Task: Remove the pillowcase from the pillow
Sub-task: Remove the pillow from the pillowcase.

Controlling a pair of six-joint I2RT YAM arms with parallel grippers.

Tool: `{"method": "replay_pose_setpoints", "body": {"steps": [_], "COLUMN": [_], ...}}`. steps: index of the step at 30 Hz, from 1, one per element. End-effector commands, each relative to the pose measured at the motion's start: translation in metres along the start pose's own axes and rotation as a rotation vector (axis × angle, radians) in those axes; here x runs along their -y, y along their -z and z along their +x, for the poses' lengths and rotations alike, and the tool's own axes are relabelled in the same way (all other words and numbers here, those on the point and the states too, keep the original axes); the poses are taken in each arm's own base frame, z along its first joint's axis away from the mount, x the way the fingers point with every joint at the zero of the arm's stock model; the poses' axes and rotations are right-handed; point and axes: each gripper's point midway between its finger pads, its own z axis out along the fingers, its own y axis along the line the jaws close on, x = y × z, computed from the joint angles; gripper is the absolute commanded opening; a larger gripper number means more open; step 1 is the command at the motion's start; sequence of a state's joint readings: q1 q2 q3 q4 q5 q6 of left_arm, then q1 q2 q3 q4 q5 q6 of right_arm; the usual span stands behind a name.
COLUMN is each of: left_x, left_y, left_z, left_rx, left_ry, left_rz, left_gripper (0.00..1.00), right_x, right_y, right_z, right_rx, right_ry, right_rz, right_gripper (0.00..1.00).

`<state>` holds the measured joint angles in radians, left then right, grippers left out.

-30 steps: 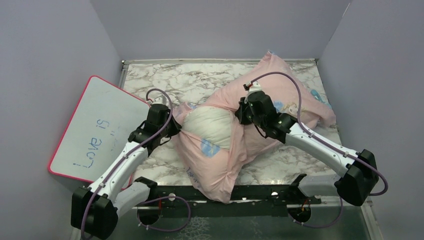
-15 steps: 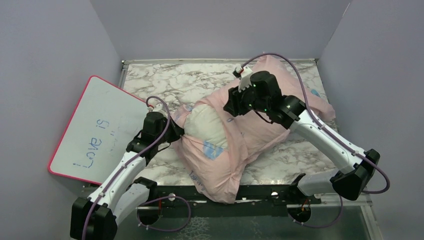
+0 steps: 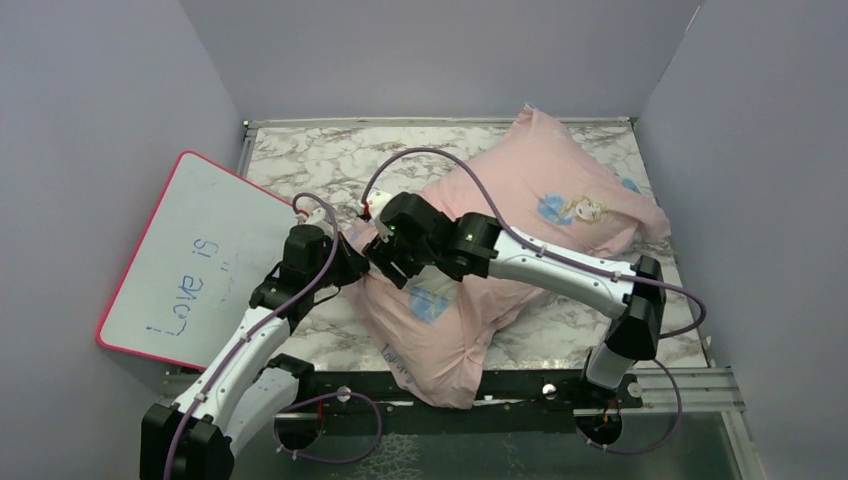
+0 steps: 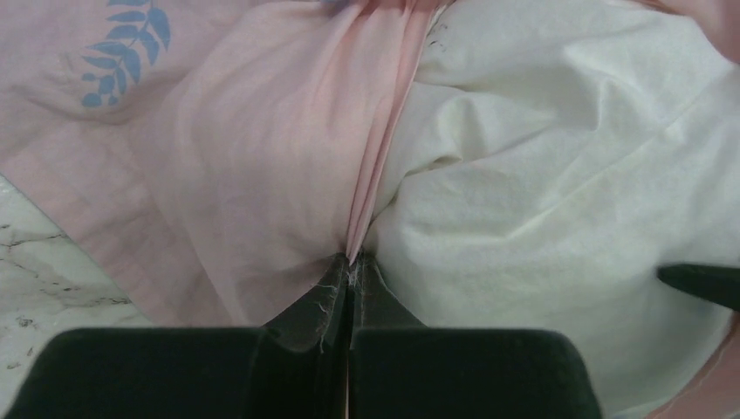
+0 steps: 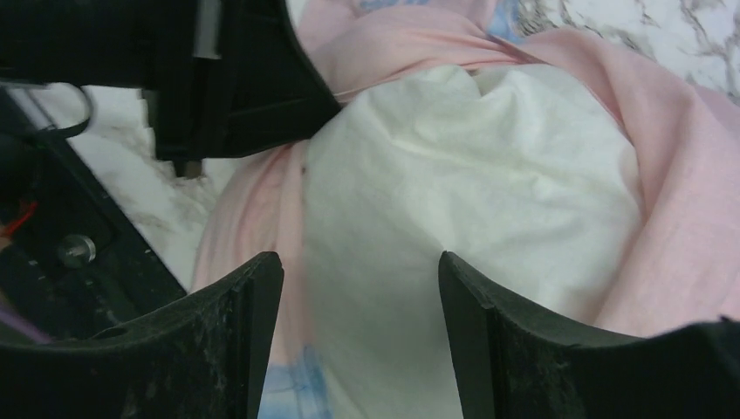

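Observation:
The pale pink pillowcase (image 3: 520,215) with small princess prints lies bunched across the marble table. At its open left end the white pillow (image 5: 462,175) bulges out. My left gripper (image 4: 349,262) is shut on the pink hem of the pillowcase (image 4: 244,157), right beside the bare pillow (image 4: 541,175). My right arm reaches left across the pillow. Its gripper (image 5: 358,271) stands open just above the exposed white cushion, with nothing between its fingers (image 5: 262,297). In the top view the right gripper (image 3: 385,262) sits close to the left gripper (image 3: 352,262) and hides the exposed pillow.
A pink-edged whiteboard (image 3: 190,260) with blue writing leans at the left wall. The marble table (image 3: 320,160) is bounded by grey walls on three sides. A black mounting rail (image 3: 450,385) runs along the near edge. The left gripper's black body (image 5: 236,78) fills the right wrist view's upper left.
My right gripper let go of the pillowcase, opened, and swung left across the pillow to the open end. The left gripper stayed shut on the hem, shifting slightly.

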<state>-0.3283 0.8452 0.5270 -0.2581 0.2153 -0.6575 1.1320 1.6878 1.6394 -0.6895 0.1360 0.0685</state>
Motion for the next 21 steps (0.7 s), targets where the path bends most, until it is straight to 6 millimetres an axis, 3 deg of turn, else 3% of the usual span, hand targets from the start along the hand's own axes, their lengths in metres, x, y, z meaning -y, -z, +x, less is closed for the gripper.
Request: {"method": "replay_pose_setpoints", "body": {"steps": [1,5,9,10,12,14,16,19,21], "left_x": [0.008,0.009,0.011,0.010,0.008,0.007,0.003,-0.011,-0.018], "left_y": [0.009,0.013,0.017,0.017,0.016,0.015,0.016,0.019,0.022], "left_z": [0.014,0.014,0.013,0.014,0.018,0.020,0.022,0.021,0.016], "left_rx": [-0.057,-0.046,-0.034,-0.038,-0.053,-0.065,-0.069,-0.056,-0.027], "left_ry": [0.007,0.024,0.018,0.018,0.021,0.023,0.023,0.023,0.040], "left_rz": [0.049,0.054,0.062,0.058,0.053,0.051,0.030,-0.048,-0.097], "left_gripper": [0.00,0.00,0.00,0.00,0.00,0.00,0.00,0.00,0.00], "right_x": [0.041,0.055,0.061,0.063,0.067,0.077,0.096,0.141,0.171], "right_y": [-0.013,-0.035,-0.057,-0.060,-0.063,-0.059,-0.049,-0.021,-0.002], "right_z": [0.004,0.032,0.073,0.079,0.081,0.072,0.056,0.033,0.028], "right_rx": [-0.051,-0.139,-0.249,-0.258,-0.247,-0.212,-0.158,-0.065,-0.020], "right_ry": [0.042,0.078,0.081,0.074,0.050,0.016,-0.042,-0.157,-0.215], "right_rz": [0.241,0.342,0.401,0.417,0.451,0.496,0.546,0.620,0.661], "right_gripper": [0.74,0.85,0.84,0.76,0.51,0.21,0.02,0.01,0.01]}}
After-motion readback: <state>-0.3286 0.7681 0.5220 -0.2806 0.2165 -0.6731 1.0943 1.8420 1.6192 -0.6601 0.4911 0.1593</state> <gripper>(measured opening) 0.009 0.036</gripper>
